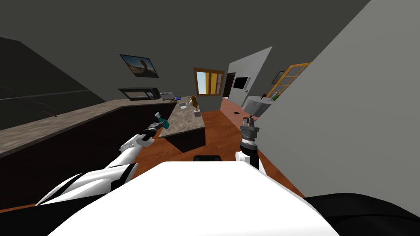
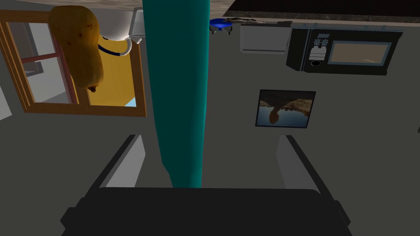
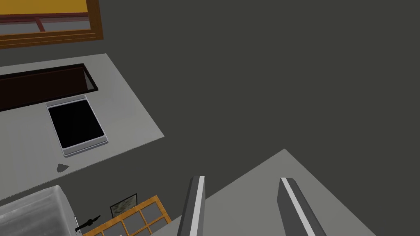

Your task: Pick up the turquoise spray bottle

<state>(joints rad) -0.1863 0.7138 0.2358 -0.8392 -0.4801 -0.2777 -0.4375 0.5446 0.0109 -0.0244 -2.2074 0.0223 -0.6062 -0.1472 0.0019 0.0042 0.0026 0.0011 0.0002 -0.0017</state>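
Jaws on the left gripper (image 2: 210,138) stand wide apart, with about a third of the wrist picture's width between its two thin, light grey fingers (image 2: 130,164). A tall turquoise spray bottle (image 2: 178,102) rises between them. It is nearer to one finger than the other and clear of the far one, so nothing is clamped.

From the head camera, the bottle and the left gripper are at the near corner of a long kitchen island counter (image 1: 184,121) with a speckled brown stone top and dark sides. The bottle is small in that view, so it is hard to tell whether it rests on the stone or hangs just off it.

Farther along the island counter are a small white bowl (image 1: 182,105) and a yellow-brown, pear-shaped squash (image 2: 78,45). Past the island counter's far end, by the wall, is a black microwave oven (image 2: 344,51).

To the right of the island counter, above a red-brown wooden floor (image 1: 221,135), the right gripper (image 3: 242,180) is raised with its fingers pointing up. Its jaws are parted and have hold of nothing.
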